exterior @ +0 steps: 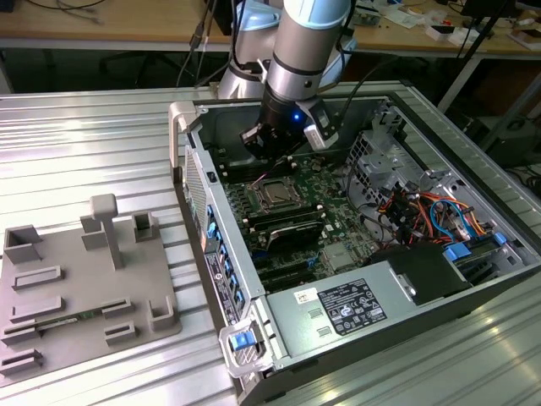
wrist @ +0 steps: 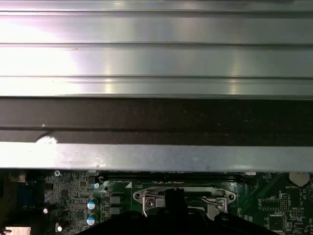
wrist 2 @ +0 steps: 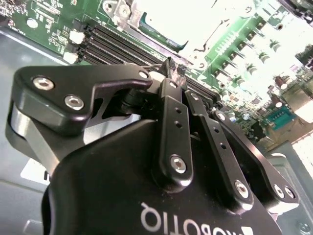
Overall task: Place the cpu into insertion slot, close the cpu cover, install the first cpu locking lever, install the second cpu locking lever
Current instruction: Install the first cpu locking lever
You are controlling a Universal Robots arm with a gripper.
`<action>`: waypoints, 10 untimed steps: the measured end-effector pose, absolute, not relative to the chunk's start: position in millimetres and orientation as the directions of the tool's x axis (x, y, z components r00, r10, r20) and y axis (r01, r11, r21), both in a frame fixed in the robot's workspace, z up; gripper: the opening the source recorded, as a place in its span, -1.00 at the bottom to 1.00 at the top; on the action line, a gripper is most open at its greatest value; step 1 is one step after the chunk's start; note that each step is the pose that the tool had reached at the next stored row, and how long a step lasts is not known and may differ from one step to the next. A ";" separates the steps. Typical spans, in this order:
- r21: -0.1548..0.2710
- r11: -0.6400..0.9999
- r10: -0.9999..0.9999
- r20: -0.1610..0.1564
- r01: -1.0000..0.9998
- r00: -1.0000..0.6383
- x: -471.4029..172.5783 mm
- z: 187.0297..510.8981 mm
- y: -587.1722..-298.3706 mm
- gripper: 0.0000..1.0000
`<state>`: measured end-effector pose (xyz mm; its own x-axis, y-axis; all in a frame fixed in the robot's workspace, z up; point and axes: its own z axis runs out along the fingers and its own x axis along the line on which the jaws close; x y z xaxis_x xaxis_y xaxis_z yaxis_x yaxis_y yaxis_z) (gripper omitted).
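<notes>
Nearest us in the exterior view sits a grey fixture tray (exterior: 84,288) on the ribbed metal surface (exterior: 76,144), at the exterior view's left; right of it we see the open computer case (exterior: 397,279); inside, the cpu (exterior: 275,195) lies in its socket on the green motherboard (exterior: 317,182), the cover (exterior: 265,184) framing it; the end effector (exterior: 272,150) hovers just above the socket's far edge, its fingers (wrist 2: 171,68) pressed together on nothing we can make out.
</notes>
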<state>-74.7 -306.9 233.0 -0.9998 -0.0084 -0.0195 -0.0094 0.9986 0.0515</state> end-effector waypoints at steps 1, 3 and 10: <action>0.051 0.999 -0.011 -0.020 -0.012 -1.000 -74.5 232.6 -306.2 -0.79; 0.052 0.998 -0.021 -0.020 -0.022 -1.000 -74.5 232.2 -305.4 -0.79; 0.052 0.998 -0.022 -0.020 -0.023 -1.000 -63.0 229.8 -301.4 -0.79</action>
<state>-63.0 -301.4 229.8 -0.9996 -0.0216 -0.0195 -0.0226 0.9984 0.0516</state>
